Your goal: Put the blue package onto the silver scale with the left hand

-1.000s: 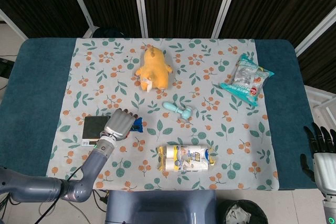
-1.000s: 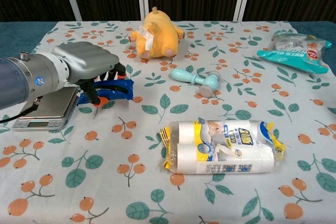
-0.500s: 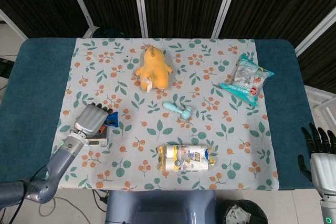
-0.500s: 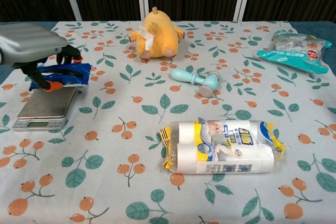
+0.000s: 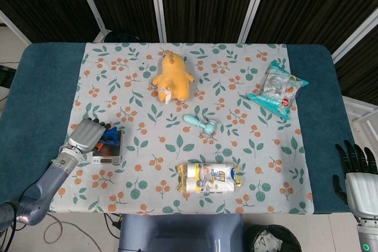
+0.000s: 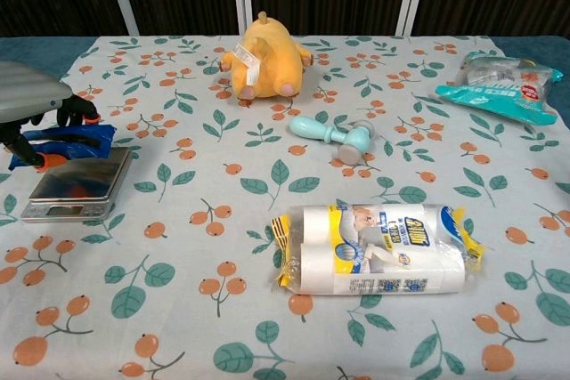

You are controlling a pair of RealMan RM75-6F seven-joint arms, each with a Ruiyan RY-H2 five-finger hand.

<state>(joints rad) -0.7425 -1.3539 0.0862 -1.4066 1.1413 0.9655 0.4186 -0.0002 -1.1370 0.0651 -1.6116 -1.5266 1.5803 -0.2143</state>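
Note:
My left hand (image 5: 86, 136) (image 6: 31, 106) grips the blue package (image 6: 69, 142) (image 5: 110, 140) from the side. It holds the package just above the far end of the silver scale (image 6: 76, 186) (image 5: 108, 157), which sits at the left of the floral cloth. My left hand has orange fingertips, which reflect in the scale's shiny platform. My right hand (image 5: 357, 168) is off the table at the lower right of the head view, with its fingers spread and nothing in them.
A yellow plush toy (image 5: 172, 78) lies at the back centre. A teal toy (image 6: 336, 136) is mid-table. A white roll pack (image 6: 377, 248) lies near the front. A teal snack bag (image 6: 501, 84) sits at the far right.
My left hand has carried the blue package leftward from beside the scale to above it, and has kept drifting left over the scale's far end.

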